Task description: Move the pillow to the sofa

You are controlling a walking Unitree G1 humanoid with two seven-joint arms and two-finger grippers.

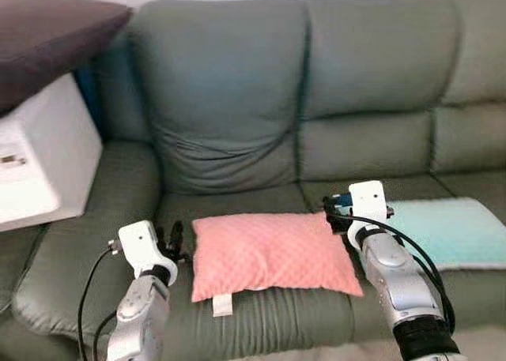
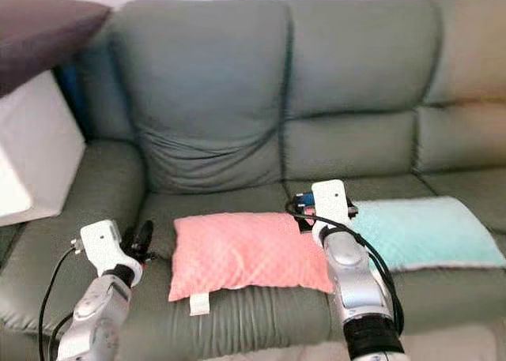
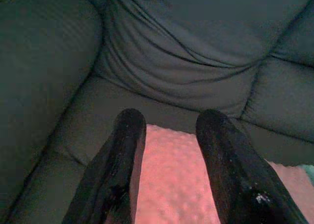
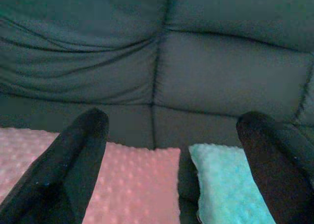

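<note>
one pink pillow (image 1: 269, 254) and one teal pillow (image 1: 455, 231) lie on the green sofa (image 1: 237, 100). the left gripper (image 3: 169, 128) at 9 o'clock of the pink one, jaws moderately apart, seemingly holds nothing. the right gripper (image 4: 171, 123) at 3 o'clock gapes wide, empty.

Light turquoise pillow (image 1: 451, 231) flat on the right, white box-like unit (image 1: 39, 159) at far left, dark purple-brown cushion (image 1: 47, 37) resting on top of it

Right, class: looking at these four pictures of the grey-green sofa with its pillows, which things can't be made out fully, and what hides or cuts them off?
- Mint green fleecy pillow: its right end is cut off by the edge in the left eye view.
- White box-shaped object and dark purple cushion: cut off by the left edge.
- Small white tag on the pink dimpled pillow: any print is too small to read.
- Right gripper: fingertips hidden behind its white wrist housing in the eye views.
</note>
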